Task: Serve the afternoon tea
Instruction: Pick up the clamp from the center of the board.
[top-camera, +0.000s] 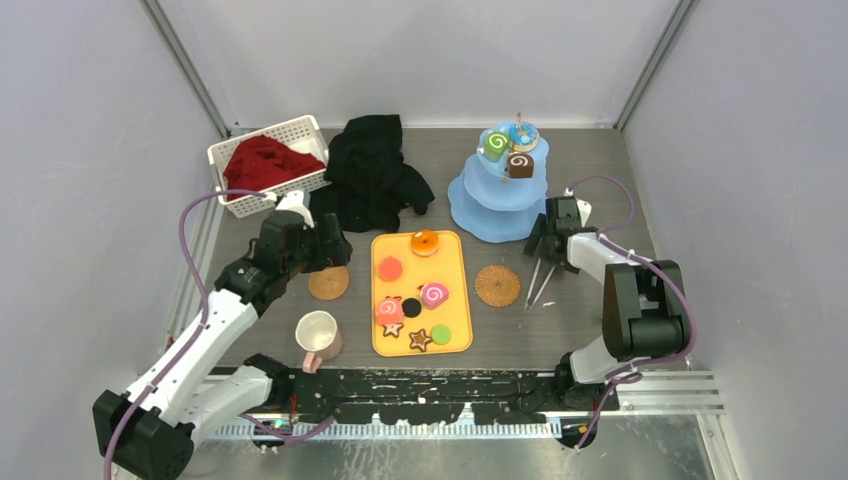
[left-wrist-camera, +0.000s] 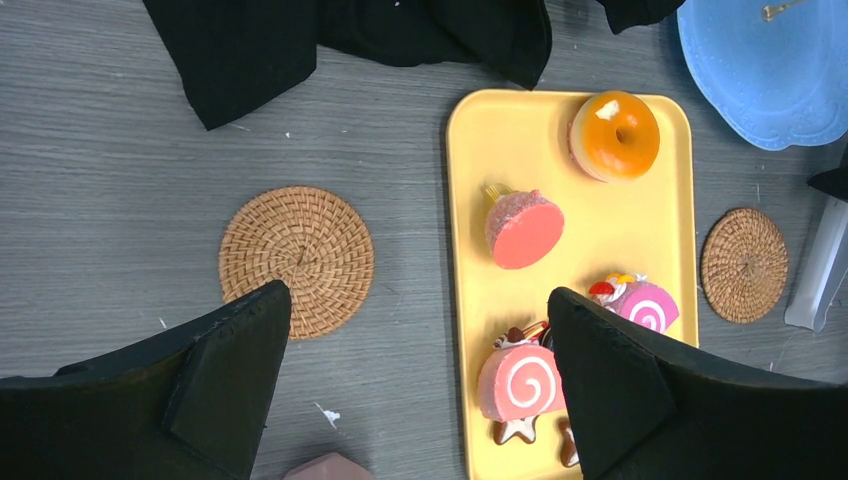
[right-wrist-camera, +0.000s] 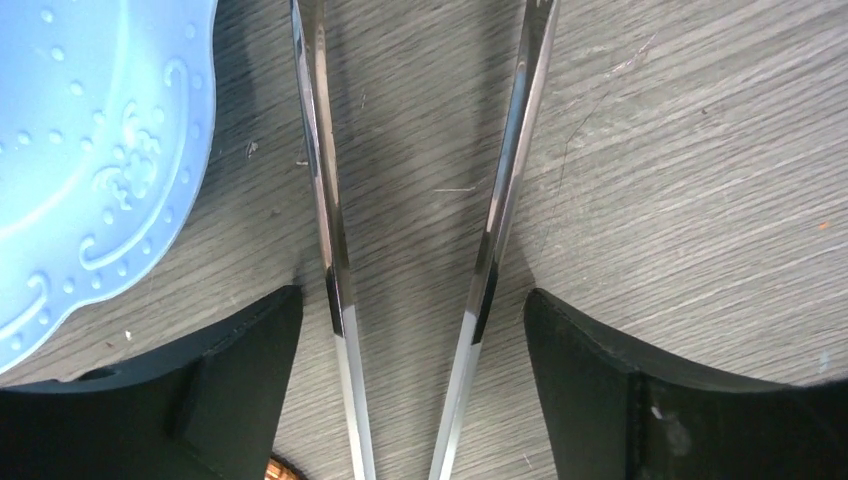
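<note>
The pale-blue three-tier stand (top-camera: 498, 205) at the back right carries a green swirl roll (top-camera: 496, 145), a brown cube (top-camera: 519, 165) and a blue donut (top-camera: 523, 133). More sweets lie on the orange-yellow tray (top-camera: 455, 290): an orange donut (left-wrist-camera: 614, 135), a red round cake (left-wrist-camera: 524, 228), two pink swirl rolls (left-wrist-camera: 520, 382) and star cookies (top-camera: 419, 340). The pink-handled cream mug (top-camera: 318, 334) stands front left. My left gripper (left-wrist-camera: 420, 300) hangs open over bare table between a coaster and the tray. My right gripper (right-wrist-camera: 412, 300) is open, straddling metal tongs (right-wrist-camera: 330, 230) on the table without touching either arm.
Two woven coasters (top-camera: 329, 283) (top-camera: 497, 285) flank the tray. A white basket (top-camera: 300, 130) with red cloth and a black cloth (top-camera: 372, 175) lie at the back. The stand's bottom rim (right-wrist-camera: 90, 180) is just left of my right fingers. Grey walls enclose the table.
</note>
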